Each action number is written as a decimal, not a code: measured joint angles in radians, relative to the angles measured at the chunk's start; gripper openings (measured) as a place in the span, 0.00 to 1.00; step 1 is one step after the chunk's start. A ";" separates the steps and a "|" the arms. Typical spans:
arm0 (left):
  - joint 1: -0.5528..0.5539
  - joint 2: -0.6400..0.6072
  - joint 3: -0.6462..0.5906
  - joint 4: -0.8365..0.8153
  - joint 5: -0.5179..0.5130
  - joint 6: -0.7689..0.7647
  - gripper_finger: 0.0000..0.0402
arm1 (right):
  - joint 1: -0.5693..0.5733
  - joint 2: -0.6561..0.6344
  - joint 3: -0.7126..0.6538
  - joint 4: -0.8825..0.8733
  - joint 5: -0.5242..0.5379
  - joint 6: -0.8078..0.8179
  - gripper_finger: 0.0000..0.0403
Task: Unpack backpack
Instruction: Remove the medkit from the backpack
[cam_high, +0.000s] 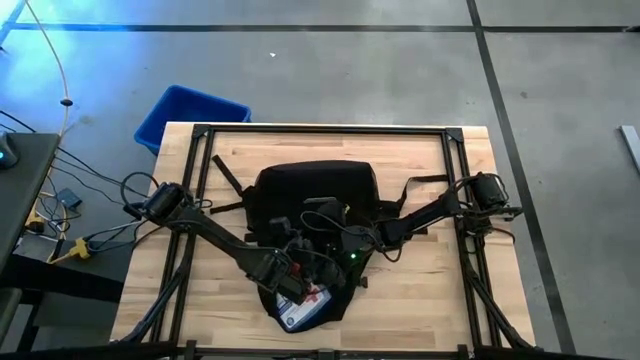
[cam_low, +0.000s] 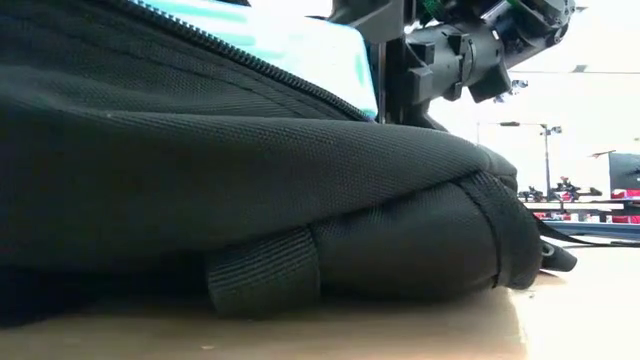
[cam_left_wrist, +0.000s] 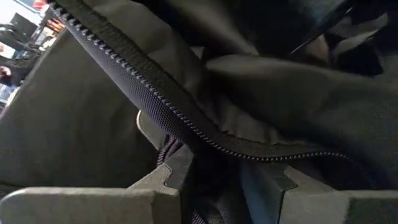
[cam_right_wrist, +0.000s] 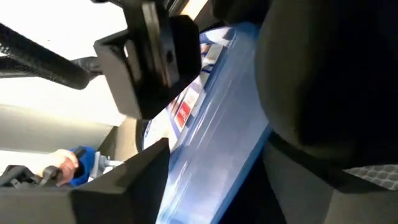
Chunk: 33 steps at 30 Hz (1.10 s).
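Note:
The black backpack (cam_high: 315, 195) lies flat on the wooden table, its opening toward the near edge. A flat package in clear blue-tinted plastic (cam_high: 305, 305) with a white and red label sticks out of that opening. My left gripper (cam_high: 293, 275) is at the opening, shut on the backpack's zipper edge. My right gripper (cam_right_wrist: 249, 186) is open beside it, one finger on either side of the package (cam_right_wrist: 217, 124); whether they touch it I cannot tell. In the low view the package (cam_low: 300, 45) shows above the zipper line. My left gripper pinches the zippered edge of the backpack's opening (cam_left_wrist: 205, 140) between its two fingers (cam_left_wrist: 155, 186). The fingers come slanting down from the table's left and lie across the zipper. The edge stands raised off the package, and the rest of the backpack lies on the table.
A blue plastic bin (cam_high: 190, 115) stands on the floor beyond the table's far left corner. A black metal frame (cam_high: 320, 130) runs around the tabletop. Backpack straps (cam_high: 420, 185) trail toward the right. Bare wood lies at the near left and near right.

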<state>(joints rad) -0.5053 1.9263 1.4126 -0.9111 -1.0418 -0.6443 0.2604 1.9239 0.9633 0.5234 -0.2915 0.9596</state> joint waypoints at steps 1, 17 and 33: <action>-0.003 0.000 0.014 -0.026 0.000 0.001 0.22 | 0.000 0.001 0.001 -0.002 -0.001 0.000 0.65; -0.167 -0.047 0.391 -0.207 0.610 0.226 0.39 | -0.002 0.015 0.002 -0.093 0.000 0.001 0.81; -0.322 0.060 0.148 -0.020 0.711 0.045 0.21 | -0.004 0.015 0.000 -0.116 -0.006 0.032 0.81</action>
<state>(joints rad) -0.8273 1.9863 1.5603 -0.9309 -0.3306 -0.5988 0.2562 1.9385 0.9638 0.4076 -0.2972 0.9917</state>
